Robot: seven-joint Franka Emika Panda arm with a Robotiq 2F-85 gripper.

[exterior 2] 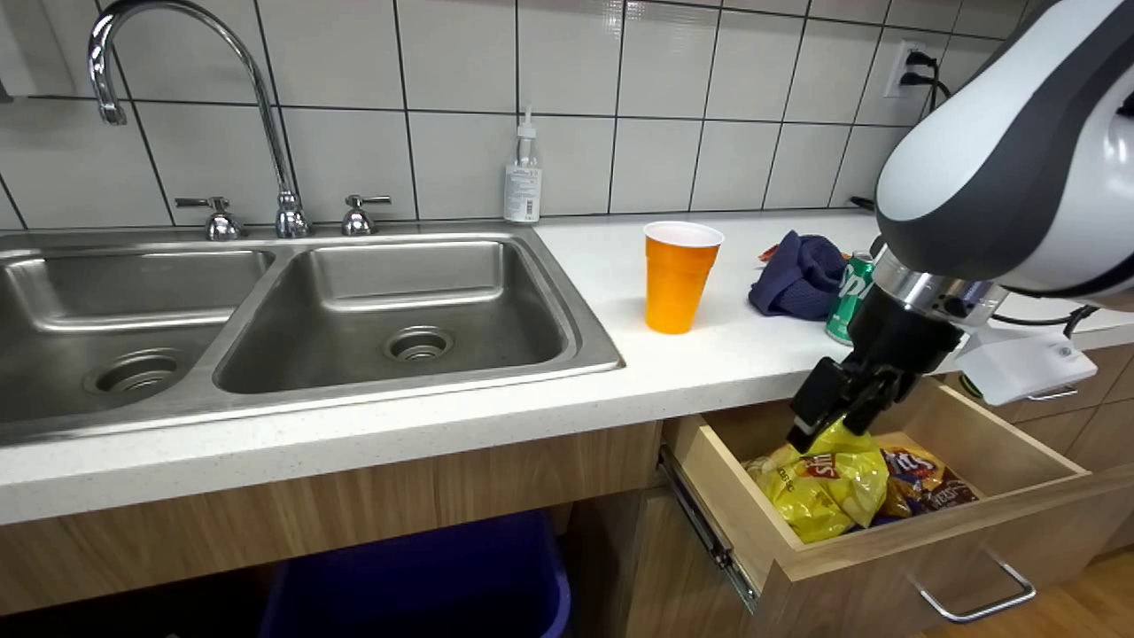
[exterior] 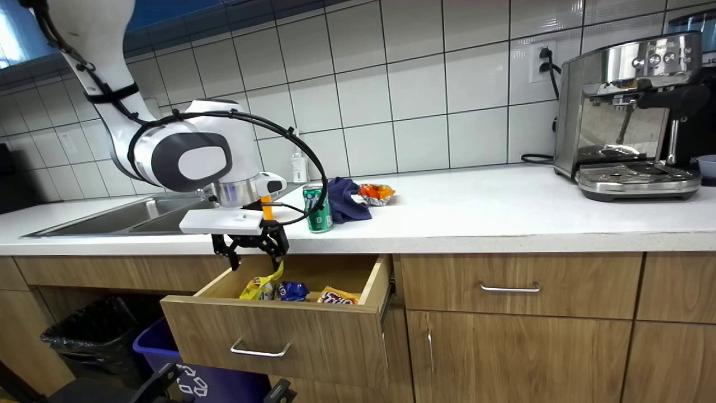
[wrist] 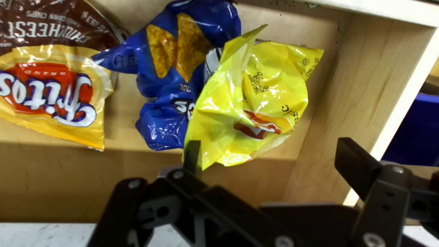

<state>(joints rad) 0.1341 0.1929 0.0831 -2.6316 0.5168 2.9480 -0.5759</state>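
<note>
The gripper (exterior: pixel 255 265) is held spread wide over the drawer (exterior: pixel 274 336), clamped on nothing; inside, the yellow bag (wrist: pixel 252 99) is seen close to it, overlapping the blue bag (wrist: pixel 171 79) in the wrist view. A release seems to be in hand; a lift, kept unsnagged, is probably called for.

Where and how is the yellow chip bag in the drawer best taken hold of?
Probably from above: the open gripper could pinch the raised fold of the yellow chip bag, since it is thin and stands upward, while the drawer walls hinder coming from the side.
</note>
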